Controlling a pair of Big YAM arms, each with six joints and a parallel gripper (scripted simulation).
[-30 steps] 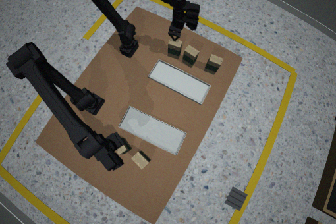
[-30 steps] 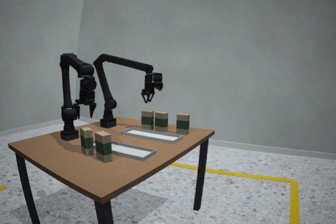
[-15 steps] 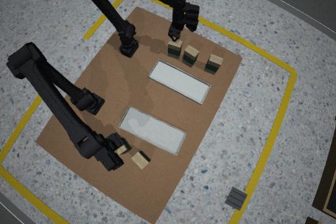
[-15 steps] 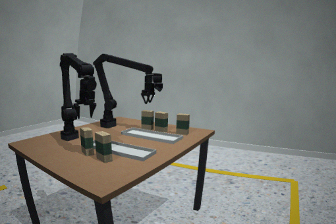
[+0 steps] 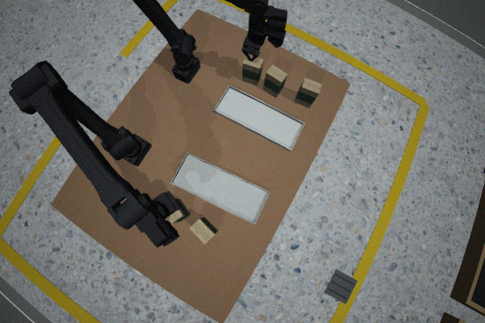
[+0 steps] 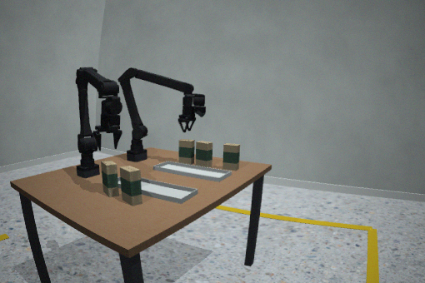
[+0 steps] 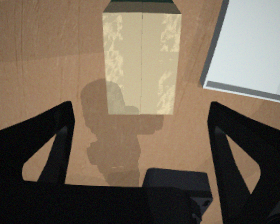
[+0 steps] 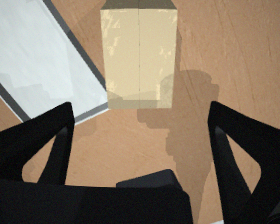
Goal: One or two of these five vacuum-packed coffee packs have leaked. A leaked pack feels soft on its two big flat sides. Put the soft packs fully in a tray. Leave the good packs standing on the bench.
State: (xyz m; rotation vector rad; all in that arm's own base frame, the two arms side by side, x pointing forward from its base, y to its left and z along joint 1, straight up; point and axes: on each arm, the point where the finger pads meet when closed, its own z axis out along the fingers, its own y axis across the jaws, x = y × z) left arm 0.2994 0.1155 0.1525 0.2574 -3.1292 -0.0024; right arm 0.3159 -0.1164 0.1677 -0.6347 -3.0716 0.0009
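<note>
Above the tabletop (image 5: pixel 150 190) (image 6: pixel 69 200) (image 7: pixel 36 80), the left pincer (image 5: pixel 251 56) (image 6: pixel 187 129) (image 7: pixel 141 111) and right pincer (image 5: pixel 169 208) (image 6: pixel 107 148) (image 8: pixel 141 111) are hanging with fingers apart, bare space flanking each nearest pack; the left-arm pack (image 5: pixel 252 70) (image 6: pixel 186 151) (image 7: pixel 142 62) and right-arm pack (image 5: pixel 176 216) (image 6: pixel 110 179) (image 8: pixel 139 57) are standing upright, long axes vertical, neighbouring packs (image 5: pixel 275 80) (image 6: pixel 131 185) crowding one side, trays (image 5: pixel 259 118) (image 6: pixel 169 191) (image 7: pixel 251 45) (image 8: pixel 41 55) lying near

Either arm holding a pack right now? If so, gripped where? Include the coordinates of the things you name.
Nothing held. Left gripper (image 5: pixel 251 56) (image 6: pixel 187 128) (image 7: pixel 141 106) and right gripper (image 5: pixel 168 218) (image 6: pixel 107 147) (image 8: pixel 141 111) both have open jaws above the packs; all five stand on the bench (image 5: pixel 241 171) (image 6: pixel 69 196) (image 7: pixel 41 75) (image 8: pixel 231 50).
</note>
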